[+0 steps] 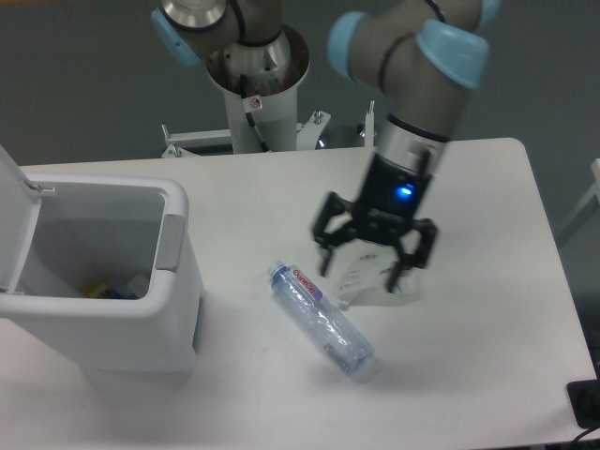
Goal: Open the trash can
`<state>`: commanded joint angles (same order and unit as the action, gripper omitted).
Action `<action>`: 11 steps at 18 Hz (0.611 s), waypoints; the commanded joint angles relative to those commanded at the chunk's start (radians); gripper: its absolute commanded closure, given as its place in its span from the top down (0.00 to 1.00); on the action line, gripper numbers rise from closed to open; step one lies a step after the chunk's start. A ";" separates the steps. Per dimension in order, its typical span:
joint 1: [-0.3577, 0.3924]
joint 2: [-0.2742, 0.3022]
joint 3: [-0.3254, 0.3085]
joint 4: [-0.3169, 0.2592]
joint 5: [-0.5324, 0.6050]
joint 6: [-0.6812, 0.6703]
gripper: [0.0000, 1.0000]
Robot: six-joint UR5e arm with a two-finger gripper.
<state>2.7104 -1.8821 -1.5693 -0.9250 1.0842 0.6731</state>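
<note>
So the trash can [103,281] sits at the left side of the white table [487,234], close to the front-left corner, and it's a big boxy white thing with rounded corners. Its lid [17,220] is already flipped up, standing near upright along the left edge of the bin, so you can look straight down into it. There's something yellow and something pale at the bottom in there, too small to say what exactly. The grey push tab [172,242] is on the right-hand rim, facing the middle of the table. Just beside the can, to its right, a clear plastic bottle [321,320] lies on its side, angled diagonally, with a red and blue label near its upper-left end. The gripper [373,251] hangs above the table near the bottle's upper end, well apart from the bin, pointing down with its two fingers spread wide and nothing between them. A blue light glows on the wrist above it. The arm's base post stands behind the table.
</note>
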 joint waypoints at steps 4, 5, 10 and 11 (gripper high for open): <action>0.046 -0.038 -0.017 -0.008 0.165 0.242 1.00; 0.048 -0.043 -0.018 -0.011 0.231 0.294 1.00; 0.039 -0.054 -0.051 -0.021 0.387 0.500 1.00; 0.042 -0.048 -0.048 -0.034 0.387 0.549 1.00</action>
<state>2.7519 -1.9298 -1.6168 -0.9586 1.4711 1.2221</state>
